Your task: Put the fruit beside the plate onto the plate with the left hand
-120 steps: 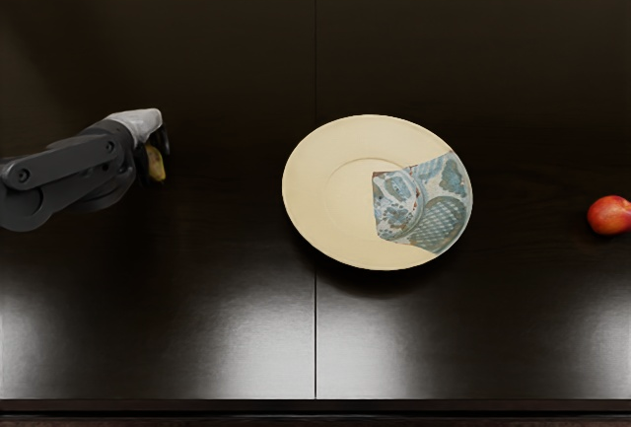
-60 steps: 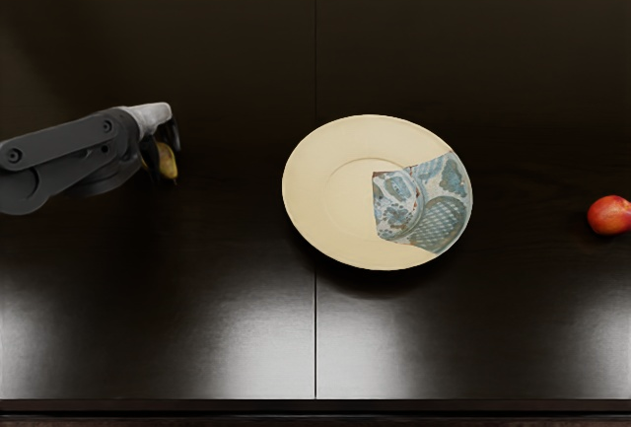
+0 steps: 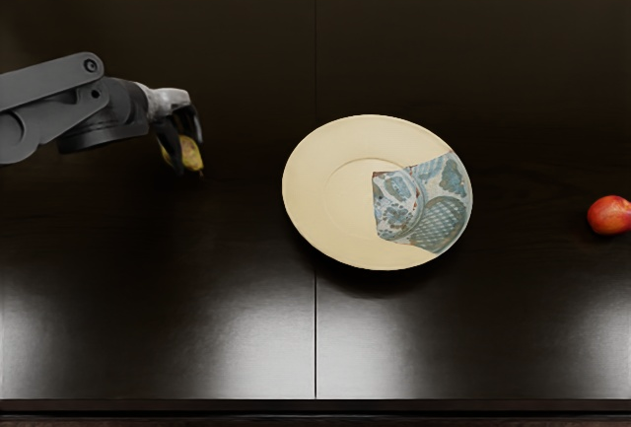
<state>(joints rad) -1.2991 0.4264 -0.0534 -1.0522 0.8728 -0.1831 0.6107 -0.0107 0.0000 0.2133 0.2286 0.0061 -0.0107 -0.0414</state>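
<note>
Fruit [image 3: 191, 157], small and yellowish, is pinched in the left robot hand [image 3: 177, 129], whose arm reaches in from the left edge. The hand closes down around it from above, a grip that should let it be carried level and released straight down. The fruit is left of the plate [image 3: 317, 182], well apart from its rim and over bare tabletop [image 3: 197, 299]. I cannot tell whether it is clear of the surface. The plate lies mid-table, cream with a blue patterned patch on its right side. A red fruit [image 3: 609, 215] lies far to the right, untouched. By my judgement, the step in hand is the carry across to the plate. The right robot hand is out of view.
</note>
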